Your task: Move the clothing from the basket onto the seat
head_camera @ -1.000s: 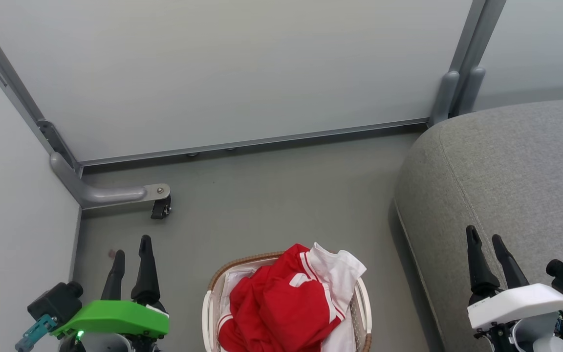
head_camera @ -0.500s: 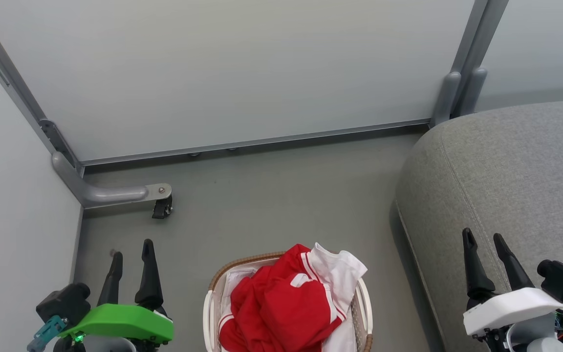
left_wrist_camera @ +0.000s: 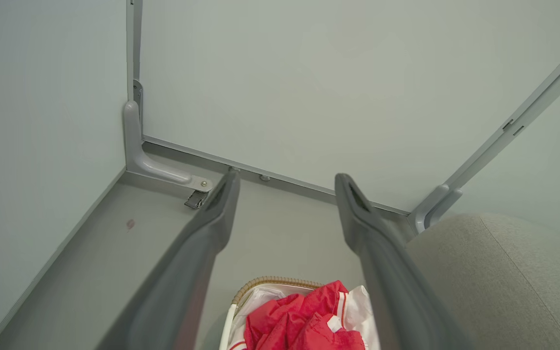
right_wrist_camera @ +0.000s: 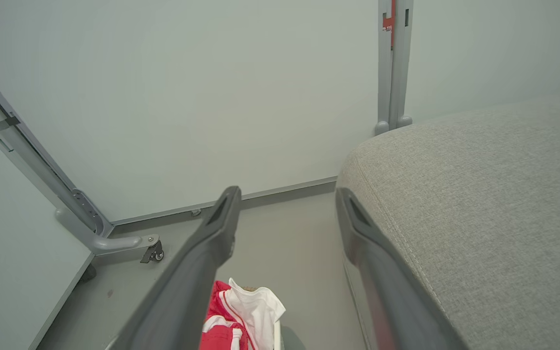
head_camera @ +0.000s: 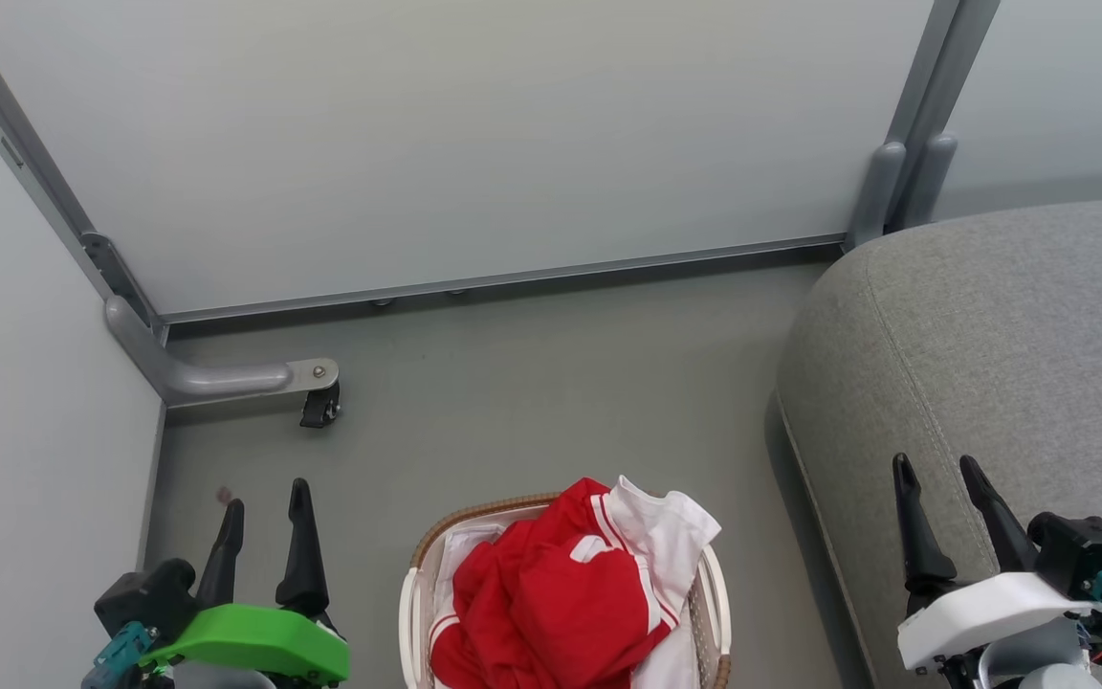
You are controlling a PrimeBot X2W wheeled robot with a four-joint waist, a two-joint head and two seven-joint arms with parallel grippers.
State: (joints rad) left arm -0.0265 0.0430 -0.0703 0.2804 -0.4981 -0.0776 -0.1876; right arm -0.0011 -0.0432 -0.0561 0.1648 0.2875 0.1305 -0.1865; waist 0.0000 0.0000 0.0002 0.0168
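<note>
Red clothing (head_camera: 551,603) with white sleeves and stripes is heaped in the white basket (head_camera: 409,612) with a brown woven rim, low in the middle of the head view. It also shows in the left wrist view as clothing (left_wrist_camera: 299,321) and in the right wrist view as clothing (right_wrist_camera: 234,316). The grey seat (head_camera: 1001,344) rises to the basket's right. My left gripper (head_camera: 266,496) is open, to the left of the basket above the floor. My right gripper (head_camera: 936,469) is open over the seat's front edge. Neither holds anything.
Pale partition walls (head_camera: 465,134) close off the back and left. A grey metal foot with a black caster (head_camera: 319,410) sticks out onto the floor at the back left. Grey floor (head_camera: 551,402) lies open between the basket and the back wall.
Both grippers have sunk lower in the head view. The left one has shifted right toward the basket, the right one slightly left. The clothing and basket have not moved.
</note>
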